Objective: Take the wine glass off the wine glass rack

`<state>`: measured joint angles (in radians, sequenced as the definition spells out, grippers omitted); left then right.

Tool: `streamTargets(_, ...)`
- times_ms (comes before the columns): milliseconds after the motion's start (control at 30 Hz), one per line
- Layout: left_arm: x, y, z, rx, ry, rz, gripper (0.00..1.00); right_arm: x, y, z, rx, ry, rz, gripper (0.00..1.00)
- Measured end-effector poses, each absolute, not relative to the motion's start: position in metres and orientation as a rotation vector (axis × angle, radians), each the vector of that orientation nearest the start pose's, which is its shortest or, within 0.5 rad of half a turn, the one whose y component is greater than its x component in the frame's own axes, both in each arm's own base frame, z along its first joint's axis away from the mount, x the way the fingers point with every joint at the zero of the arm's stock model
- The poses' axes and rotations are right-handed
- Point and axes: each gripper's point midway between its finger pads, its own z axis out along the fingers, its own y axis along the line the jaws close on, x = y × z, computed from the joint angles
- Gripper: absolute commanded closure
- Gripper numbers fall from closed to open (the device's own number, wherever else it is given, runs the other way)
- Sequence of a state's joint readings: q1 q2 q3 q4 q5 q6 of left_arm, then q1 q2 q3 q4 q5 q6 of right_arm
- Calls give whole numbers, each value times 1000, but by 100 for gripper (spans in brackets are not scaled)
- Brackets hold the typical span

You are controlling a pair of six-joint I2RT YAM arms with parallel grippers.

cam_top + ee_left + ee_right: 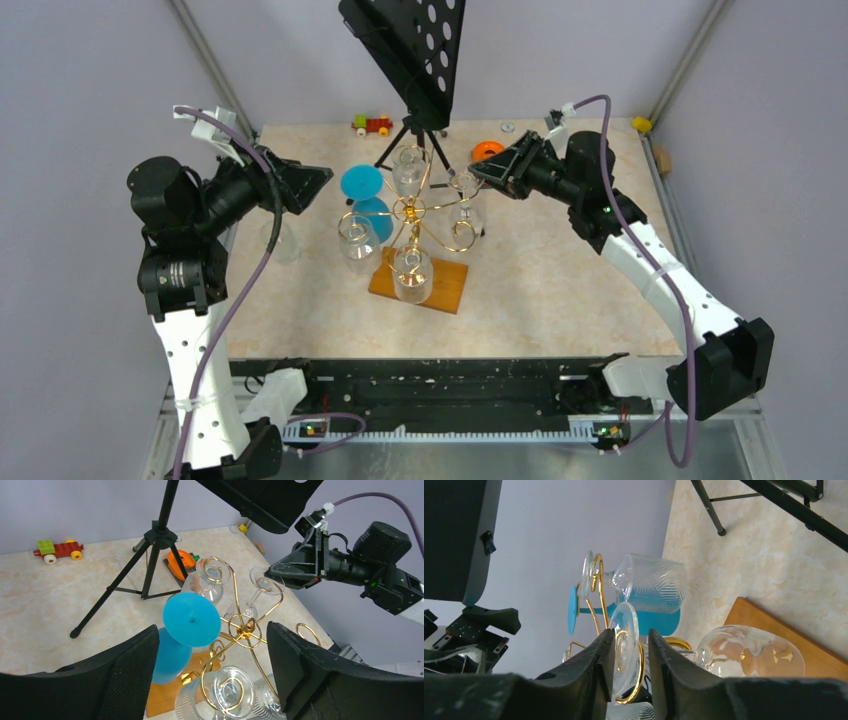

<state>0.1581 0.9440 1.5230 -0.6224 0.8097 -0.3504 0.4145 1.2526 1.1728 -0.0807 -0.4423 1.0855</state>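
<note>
The gold wire wine glass rack (411, 210) stands on its orange-brown wooden base (445, 290) in mid table. Several clear glasses and one blue glass (362, 185) hang upside down from its scroll arms. My right gripper (485, 172) is at the rack's right arm. In the right wrist view its fingers (599, 655) straddle the foot of a clear wine glass (625, 630) and the gold loop that holds it, with a small gap on the right side. My left gripper (312, 181) is wide open to the left of the rack, with the blue glass (192, 619) ahead of it.
A black perforated music stand (405, 50) on a tripod (410, 140) stands just behind the rack. A toy train (372, 124) and an orange object (487, 150) lie at the table's back edge. Grey walls close in both sides.
</note>
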Motion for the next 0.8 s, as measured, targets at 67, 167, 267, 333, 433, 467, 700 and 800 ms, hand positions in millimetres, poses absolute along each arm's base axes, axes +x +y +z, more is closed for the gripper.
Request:
streamTargets(67,237,-103,465,235,1642,-810,18,321,261,346,294,1956,1441,77)
streamTargets(167,236,-106,467,249,1636,-823,19,324,264,341,305,1975,1451,94)
streamTargets(267,235,-108,468,260,1630,-834,19,324,265,343,318,1972,1470,100)
streamTargets(333,234,-109,469,265,1626,-837,19,325,265,350,314,1942,1478,100)
streamTargets(433,232,-110,471,267,1620,-840,19,324,263,351,318,1943,1475,100)
streamTargets(467,231,-110,472,269,1615,-841,19,324,263,351,319,1942,1475,100)
streamTargets(700,227,-112,480,266,1572,-853,19,323,263,351,329,1946,1478,100)
streamTargets(800,227,-112,480,262,1566,-858,19,321,260,353,339,1943,1467,100)
